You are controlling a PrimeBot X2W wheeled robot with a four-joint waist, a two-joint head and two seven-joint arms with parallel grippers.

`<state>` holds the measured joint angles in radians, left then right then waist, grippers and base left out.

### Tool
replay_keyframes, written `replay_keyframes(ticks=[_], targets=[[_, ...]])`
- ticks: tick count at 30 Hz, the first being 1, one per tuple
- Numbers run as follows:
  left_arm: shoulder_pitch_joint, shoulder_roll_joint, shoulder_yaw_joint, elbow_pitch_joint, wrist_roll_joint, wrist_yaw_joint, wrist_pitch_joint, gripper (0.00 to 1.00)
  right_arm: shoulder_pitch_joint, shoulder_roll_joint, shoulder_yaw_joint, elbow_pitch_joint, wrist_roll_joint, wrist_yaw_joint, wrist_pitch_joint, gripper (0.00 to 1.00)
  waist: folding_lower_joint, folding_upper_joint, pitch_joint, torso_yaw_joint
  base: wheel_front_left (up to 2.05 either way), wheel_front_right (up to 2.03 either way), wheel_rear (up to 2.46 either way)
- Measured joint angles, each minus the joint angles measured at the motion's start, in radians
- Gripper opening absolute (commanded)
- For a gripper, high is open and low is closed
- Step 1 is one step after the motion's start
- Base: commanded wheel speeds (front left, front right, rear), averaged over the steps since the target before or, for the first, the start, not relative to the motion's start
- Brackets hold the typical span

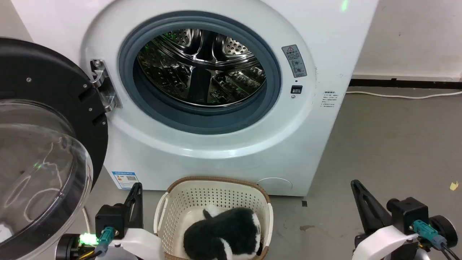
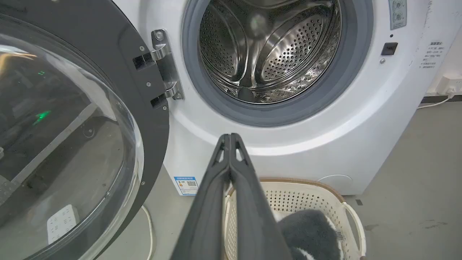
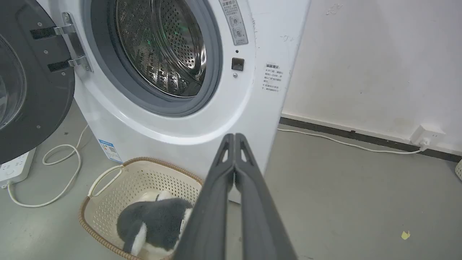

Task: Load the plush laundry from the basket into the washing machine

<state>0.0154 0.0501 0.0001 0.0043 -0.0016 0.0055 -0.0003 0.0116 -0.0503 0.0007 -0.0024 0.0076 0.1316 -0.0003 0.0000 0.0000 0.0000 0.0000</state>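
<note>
Black-and-white plush laundry [image 1: 223, 231] lies slantwise across the basket [image 1: 216, 196].

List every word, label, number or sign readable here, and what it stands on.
Nothing is legible enough to quote.
The grey warning sticker on the washing machine, right of the door opening: a warning triangle and pictograms, text too small.
The printed text block near its right edge: blurred.
The blue-and-white sticker with a QR code, low on its front: too small.
</note>
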Motion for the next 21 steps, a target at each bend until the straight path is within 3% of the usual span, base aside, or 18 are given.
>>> replay_keyframes(ticks=[21], targets=[[0.000, 0.000, -0.001, 0.000, 0.000, 0.000, 0.000, 0.00, 0.000, 0.000, 0.000, 0.000, 0.000, 0.000, 0.000, 0.00, 0.0000, 0.0000, 0.000, 0.000, 0.00, 0.00, 0.00]])
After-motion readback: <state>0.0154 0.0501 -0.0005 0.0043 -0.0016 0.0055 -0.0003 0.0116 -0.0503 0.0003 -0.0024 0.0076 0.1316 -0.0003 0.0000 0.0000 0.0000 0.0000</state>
